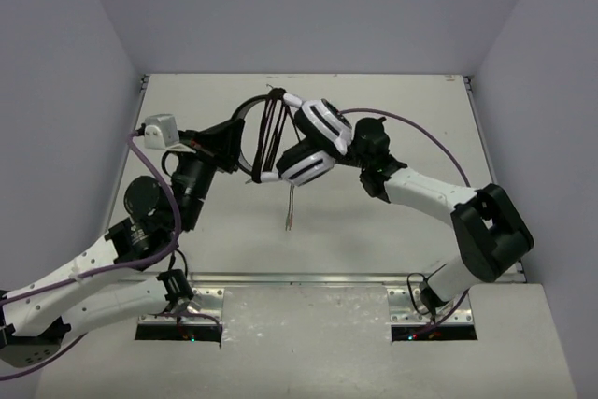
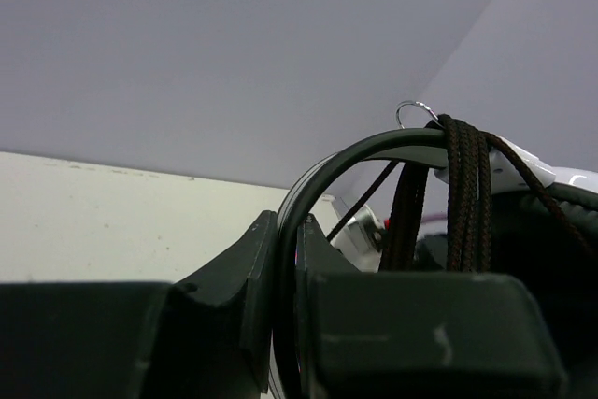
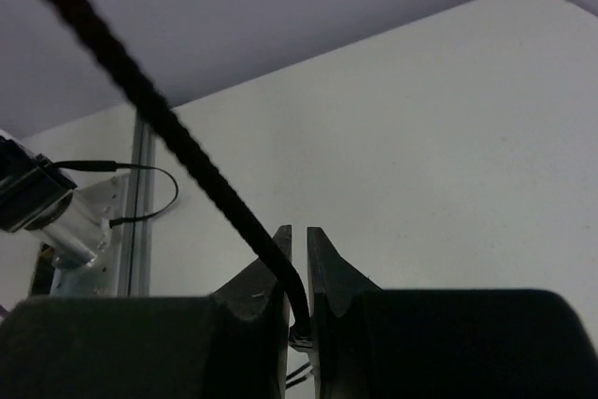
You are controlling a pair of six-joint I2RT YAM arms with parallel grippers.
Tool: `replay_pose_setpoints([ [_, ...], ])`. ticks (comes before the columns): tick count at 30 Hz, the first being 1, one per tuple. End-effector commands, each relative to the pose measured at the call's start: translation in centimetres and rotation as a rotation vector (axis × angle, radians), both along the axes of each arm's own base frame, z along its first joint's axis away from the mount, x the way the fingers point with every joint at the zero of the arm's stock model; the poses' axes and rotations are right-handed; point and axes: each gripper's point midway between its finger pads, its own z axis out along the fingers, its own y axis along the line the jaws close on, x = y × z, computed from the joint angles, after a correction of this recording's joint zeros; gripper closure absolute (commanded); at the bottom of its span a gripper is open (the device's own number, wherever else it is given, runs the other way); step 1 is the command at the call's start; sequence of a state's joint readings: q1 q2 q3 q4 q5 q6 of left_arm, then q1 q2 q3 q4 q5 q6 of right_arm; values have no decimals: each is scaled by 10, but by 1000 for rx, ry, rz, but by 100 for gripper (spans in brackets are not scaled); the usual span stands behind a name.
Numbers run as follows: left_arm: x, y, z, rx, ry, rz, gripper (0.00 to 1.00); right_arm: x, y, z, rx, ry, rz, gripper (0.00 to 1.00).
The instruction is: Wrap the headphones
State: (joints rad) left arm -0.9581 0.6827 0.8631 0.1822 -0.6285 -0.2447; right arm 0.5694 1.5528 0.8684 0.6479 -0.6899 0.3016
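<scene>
Top view: headphones [image 1: 316,142] aloft at frame centre, between both arms; cable [image 1: 269,133] looped over headband [image 1: 245,107].

Left wrist: left gripper [image 2: 288,277] clamped on headband, low centre.

Right wrist: right gripper [image 3: 297,310] pinched on cable, low centre.

Advice: keep cable taut, lay next turn beside existing coils.

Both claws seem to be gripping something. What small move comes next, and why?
Probably the right gripper should carry the cable around the headband once more: it pinches the cable taut, several turns already sit there, and the left gripper clamps the headband.
</scene>
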Motion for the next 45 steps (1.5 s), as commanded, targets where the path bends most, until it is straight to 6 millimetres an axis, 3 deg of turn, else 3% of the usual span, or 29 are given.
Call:
replay_pose_setpoints([
  [1,-8,43,83,-346,-82,106,100,-28,15,4,100,14,86,89],
  [6,4,39,89,-351,-59,157,100,-54,25,-10,114,33,146,85],
  [9,7,35,88,-349,-51,158,100,-60,30,-2,144,7,159,89],
  [19,7,35,81,-339,-44,156,100,-77,33,13,211,34,251,74],
  [28,2,36,83,-335,-55,133,100,-71,41,19,197,20,272,65],
  [38,-3,45,93,-337,-72,143,100,-73,44,-23,100,67,257,58],
  [43,-6,43,95,-340,-81,120,100,-62,49,-35,36,51,176,53],
  [45,-7,41,95,-341,-83,105,100,-58,51,-29,40,20,145,54],
])
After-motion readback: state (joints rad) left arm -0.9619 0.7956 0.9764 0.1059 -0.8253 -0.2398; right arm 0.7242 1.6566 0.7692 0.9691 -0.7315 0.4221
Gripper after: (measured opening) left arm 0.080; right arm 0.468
